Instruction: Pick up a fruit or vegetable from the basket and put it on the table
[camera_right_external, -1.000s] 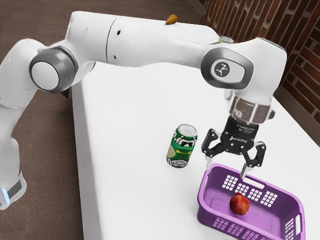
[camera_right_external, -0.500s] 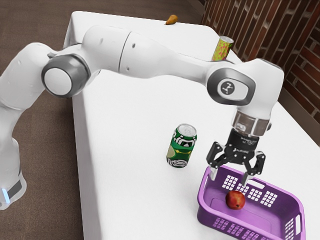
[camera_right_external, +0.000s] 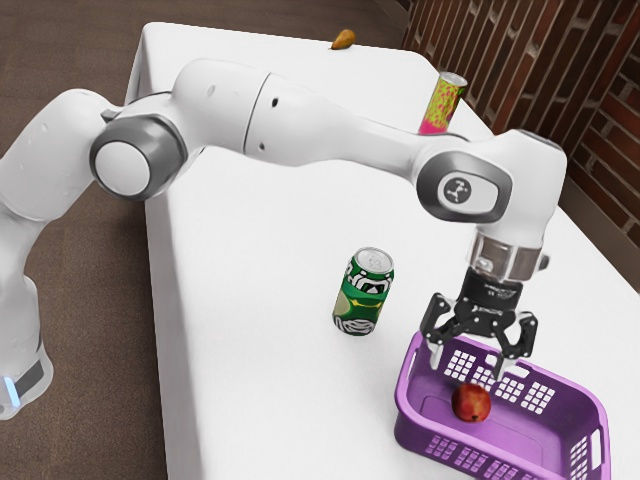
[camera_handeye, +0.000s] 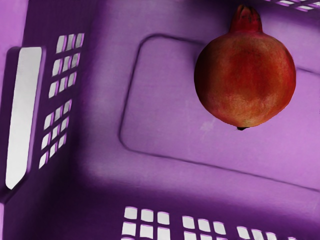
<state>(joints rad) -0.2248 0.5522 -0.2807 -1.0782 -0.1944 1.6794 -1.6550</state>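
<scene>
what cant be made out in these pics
- Yellow-and-pink can: lower end hidden behind the arm, exterior view.
- Purple basket: nearest part cut off by the exterior view's lower edge.
- Brownish-yellow thing: too small to name surely, exterior view.
- Pomegranate: underside hidden by its own body, wrist view.

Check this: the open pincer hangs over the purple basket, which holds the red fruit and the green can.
Not the green can: the exterior view shows it on the table, beside the purple basket. The rest stands: open pincer over the basket, red fruit inside.
</scene>
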